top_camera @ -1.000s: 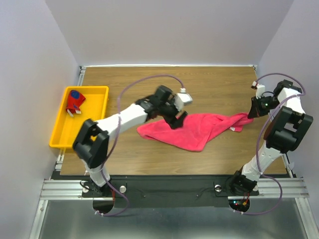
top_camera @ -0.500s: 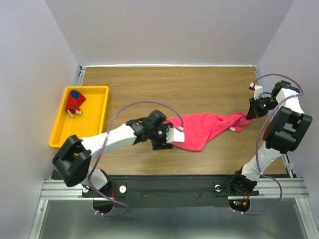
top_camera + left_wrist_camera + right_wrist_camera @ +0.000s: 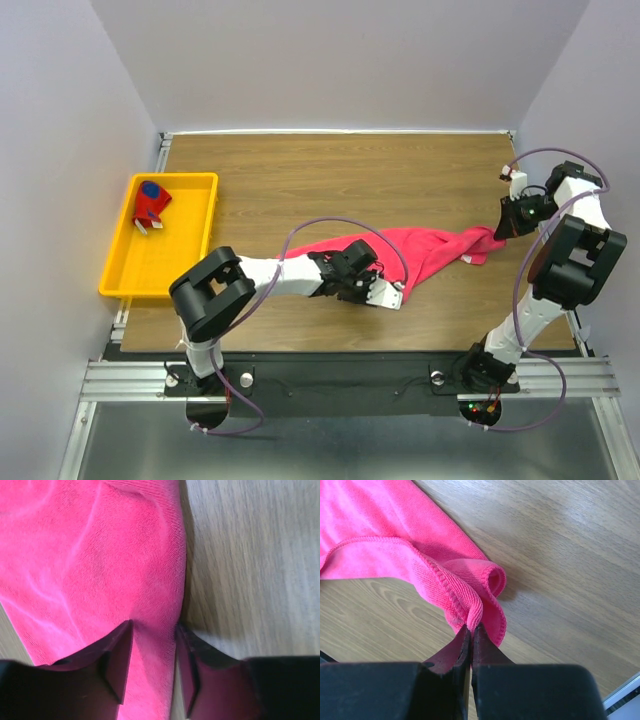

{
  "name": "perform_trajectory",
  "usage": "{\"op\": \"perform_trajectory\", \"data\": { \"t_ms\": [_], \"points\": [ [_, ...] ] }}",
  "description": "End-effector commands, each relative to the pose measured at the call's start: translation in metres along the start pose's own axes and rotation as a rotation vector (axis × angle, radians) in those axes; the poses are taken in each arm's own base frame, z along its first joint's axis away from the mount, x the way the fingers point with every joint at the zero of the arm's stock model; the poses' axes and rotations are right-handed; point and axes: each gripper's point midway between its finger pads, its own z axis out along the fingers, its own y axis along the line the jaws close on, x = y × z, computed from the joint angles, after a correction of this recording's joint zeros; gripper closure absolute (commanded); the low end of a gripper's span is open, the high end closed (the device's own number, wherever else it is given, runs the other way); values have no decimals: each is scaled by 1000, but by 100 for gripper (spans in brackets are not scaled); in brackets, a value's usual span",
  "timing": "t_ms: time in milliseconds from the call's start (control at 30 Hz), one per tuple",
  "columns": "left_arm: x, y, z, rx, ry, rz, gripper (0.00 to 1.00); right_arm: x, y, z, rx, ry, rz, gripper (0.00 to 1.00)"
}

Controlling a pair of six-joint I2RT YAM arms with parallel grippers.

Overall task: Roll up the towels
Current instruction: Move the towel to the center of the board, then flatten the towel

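Left tool (image 3: 154,629) lowered, gripping pink towel (image 3: 430,248); right tool (image 3: 471,628) pinches corner.

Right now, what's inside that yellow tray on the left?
A small red and navy patterned towel lies bundled at the far end of the yellow tray. The rest of the tray's floor shows bare yellow. Whatever might be beneath the bundle is covered and cannot be seen.

The plain towel (image 3: 430,248) lies on the table (image 3: 300,180), right of the tray (image 3: 160,262) holding the patterned towel (image 3: 151,203).
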Motion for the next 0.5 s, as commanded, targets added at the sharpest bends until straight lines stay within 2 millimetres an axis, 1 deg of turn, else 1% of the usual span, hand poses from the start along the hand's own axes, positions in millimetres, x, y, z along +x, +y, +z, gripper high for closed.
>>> {"op": "perform_trajectory", "data": {
  "t_ms": [0, 33, 67, 100, 133, 167, 200, 233, 267, 300, 333, 367, 400, 433, 467],
  "points": [
    [-8, 8, 3, -21, -11, 57, 71, -8, 10, -13, 2, -33, -29, 99],
    [-14, 7, -3, -23, -30, 61, 82, -9, 9, -14, 3, -34, -32, 99],
    [-15, 2, -8, -5, -36, 61, 98, -9, 10, -14, 0, -34, -30, 99],
    [-18, -6, -12, 25, -56, 56, 100, -9, 11, -15, 1, -34, -32, 100],
    [-27, -5, -23, 22, -86, 59, 100, -9, 11, -15, 1, -36, -36, 100],
    [-26, -15, -30, 58, -85, 35, 100, -9, 12, -16, 0, -38, -36, 99],
    [-33, -17, -37, 74, -110, 23, 100, -8, 13, -16, -2, -36, -38, 99],
    [-35, -12, -52, 63, -128, -2, 100, -8, 14, -17, -1, -37, -40, 99],
    [-37, -9, -59, 59, -149, -25, 100, -8, 15, -18, 0, -38, -42, 99],
    [-49, -1, -73, 53, -198, -60, 100, -7, 16, -17, -3, -33, -42, 99],
    [-49, 7, -79, 49, -215, -95, 100, -6, 16, -17, -4, -34, -45, 99],
    [-47, 13, -85, 51, -228, -129, 100, -7, 17, -18, -4, -38, -48, 99],
    [-34, 30, -93, 33, -227, -197, 100, -7, 18, -18, -7, -40, -46, 100],
    [-37, 42, -98, 31, -264, -243, 100, -7, 18, -16, -14, -41, -41, 100],
    [-32, 52, -99, 20, -270, -275, 100, -7, 19, -16, -19, -43, -40, 99]
  ]
}}
